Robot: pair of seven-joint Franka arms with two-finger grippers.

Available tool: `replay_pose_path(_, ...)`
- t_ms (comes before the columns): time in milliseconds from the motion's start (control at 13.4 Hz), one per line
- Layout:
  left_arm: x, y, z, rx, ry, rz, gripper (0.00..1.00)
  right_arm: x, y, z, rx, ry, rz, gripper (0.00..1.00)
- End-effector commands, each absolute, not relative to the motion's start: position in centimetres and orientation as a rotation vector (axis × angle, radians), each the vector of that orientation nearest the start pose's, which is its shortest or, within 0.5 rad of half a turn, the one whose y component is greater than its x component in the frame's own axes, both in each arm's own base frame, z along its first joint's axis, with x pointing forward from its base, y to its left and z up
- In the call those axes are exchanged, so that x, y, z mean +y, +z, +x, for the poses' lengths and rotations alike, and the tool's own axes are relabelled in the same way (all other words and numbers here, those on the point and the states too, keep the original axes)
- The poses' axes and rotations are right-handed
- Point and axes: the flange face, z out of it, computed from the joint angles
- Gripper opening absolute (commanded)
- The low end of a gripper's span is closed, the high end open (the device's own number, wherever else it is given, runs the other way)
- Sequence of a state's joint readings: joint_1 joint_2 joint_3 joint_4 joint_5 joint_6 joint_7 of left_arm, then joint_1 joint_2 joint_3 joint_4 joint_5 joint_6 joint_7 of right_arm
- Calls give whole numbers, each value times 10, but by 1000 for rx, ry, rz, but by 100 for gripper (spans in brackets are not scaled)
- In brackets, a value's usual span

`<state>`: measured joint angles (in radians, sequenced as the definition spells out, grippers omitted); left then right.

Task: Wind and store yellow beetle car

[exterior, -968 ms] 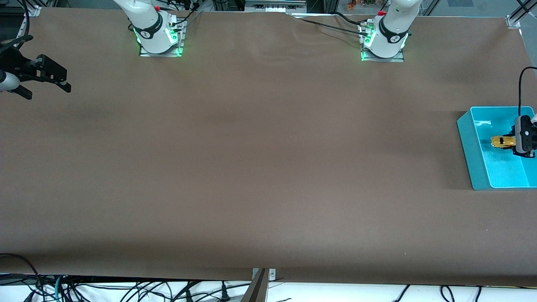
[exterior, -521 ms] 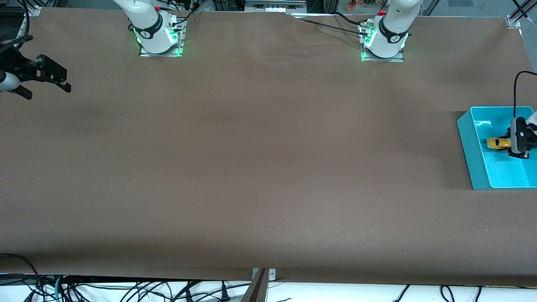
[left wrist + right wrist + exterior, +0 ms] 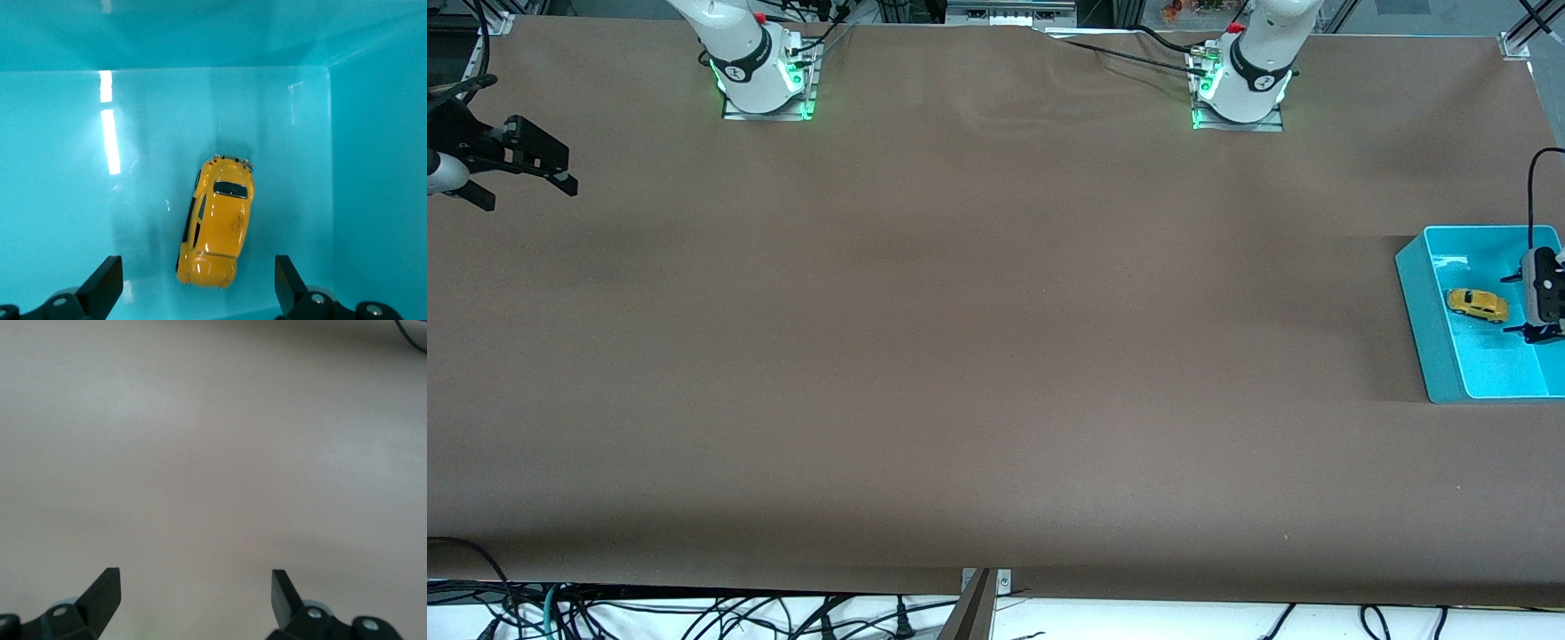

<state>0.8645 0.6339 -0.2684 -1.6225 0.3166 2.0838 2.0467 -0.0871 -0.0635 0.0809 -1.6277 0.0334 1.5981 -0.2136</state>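
Front and wrist views of a brown paper-covered table [image 3: 978,356]. A shallow turquoise plastic bin [image 3: 1423,320] stands at the left arm's end of the table. The tiny bright-yellow toy beetle car [image 3: 1477,305] [image 3: 217,223], with dark windows, rests upright on the bin floor, free of any contact. The left gripper [image 3: 1525,304] [image 3: 199,293] hangs over the bin just beside the car, its two dark fingers [image 3: 103,285] spread wide and holding nothing; the left wrist view shows the car lying between and apart from both fingertips. The right gripper [image 3: 560,182] [image 3: 197,593] waits over the right arm's end of the table, fingers likewise parted and empty above bare table surface.
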Motion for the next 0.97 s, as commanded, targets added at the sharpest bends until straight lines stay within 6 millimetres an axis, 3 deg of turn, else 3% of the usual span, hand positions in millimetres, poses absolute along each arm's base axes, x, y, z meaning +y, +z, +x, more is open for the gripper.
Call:
replay_pose_path(0,382,324,545,2231,270,-2339,100,2,642,536,-315,-59,-3100,100)
replay_pose_path(149,356,371,560,2136,304,-2464,100,2,642,536,-313,-62,-3100,100)
replay_pose_path(372,299,438,587,1979,369,-2651,100,1,643,536,-299,-67,-3110,100)
replay_pose_path(521,257,473,601,1880,387,-2727,100,-1,643,535,-292,-65,-3113,100)
replay_pose_path(670,218,491,606,1787,384,-2833,100,-2,643,535,-288,-60,-3115,100)
replay_pose_path(744,191,512,609,1726,379,-2828,100,-2,643,535,-252,-59,-3118,100)
replay_pose_path(893,120,550,613,1569,374,-2810,100,0,644,536,-101,-70,-3126,100)
